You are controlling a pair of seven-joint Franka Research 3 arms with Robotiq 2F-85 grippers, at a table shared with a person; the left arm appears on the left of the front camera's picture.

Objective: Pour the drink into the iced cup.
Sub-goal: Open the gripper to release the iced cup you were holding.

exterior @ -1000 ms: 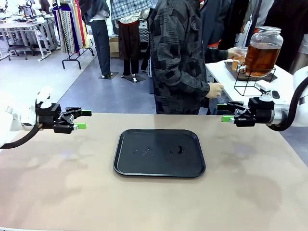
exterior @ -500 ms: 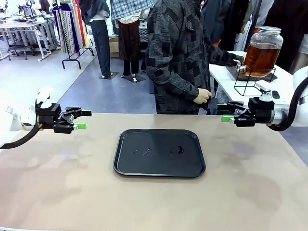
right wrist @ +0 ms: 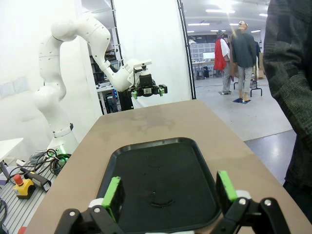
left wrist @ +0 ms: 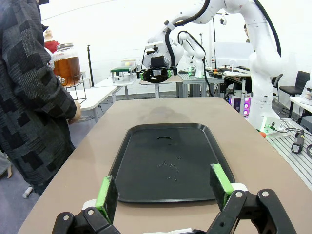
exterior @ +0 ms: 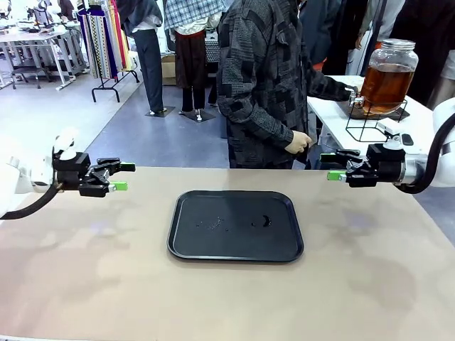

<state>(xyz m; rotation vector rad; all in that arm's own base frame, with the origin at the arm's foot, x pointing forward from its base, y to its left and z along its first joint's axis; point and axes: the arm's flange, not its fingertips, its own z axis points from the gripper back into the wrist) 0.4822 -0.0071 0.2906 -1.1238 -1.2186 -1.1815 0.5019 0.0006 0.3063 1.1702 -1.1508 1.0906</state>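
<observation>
1. While the tan desk (exterior: 85, 284) carries nothing close to the camera, a black tray (exterior: 235, 224) lies flat at its middle, a few small drops on its floor.
2. The left tool (exterior: 122, 177) hangs above the desk's left side, its arm reaching in level from the left edge, the fingers pointing toward the middle; the green pads (left wrist: 105, 192) stand well apart with nothing between them, and the tray (left wrist: 168, 165) lies just ahead of them.
3. The right tool (exterior: 331, 167) mirrors it above the desk's far right edge, its arm level and pointing inward; its green pads (right wrist: 112, 193) are likewise spread wide and hold nothing, with the tray (right wrist: 161, 180) beyond them.
4. Each wrist view shows the other arm across the desk: the right tool (left wrist: 157, 74) and the left tool (right wrist: 147, 90), both held off the surface.
5. Past the far edge a person in a dark patchwork sweater (exterior: 266, 78) stands turned to the right. The near hand (exterior: 297, 142) hangs at hip height with fingers curled; the other arm reaches to the spout of the drink dispenser.
6. The drink (exterior: 386, 87), amber-brown, fills a lidded glass dispenser jar on a wire stand (exterior: 373, 122), on a white side desk (exterior: 330, 110) at the far right, well apart from the tray.
</observation>
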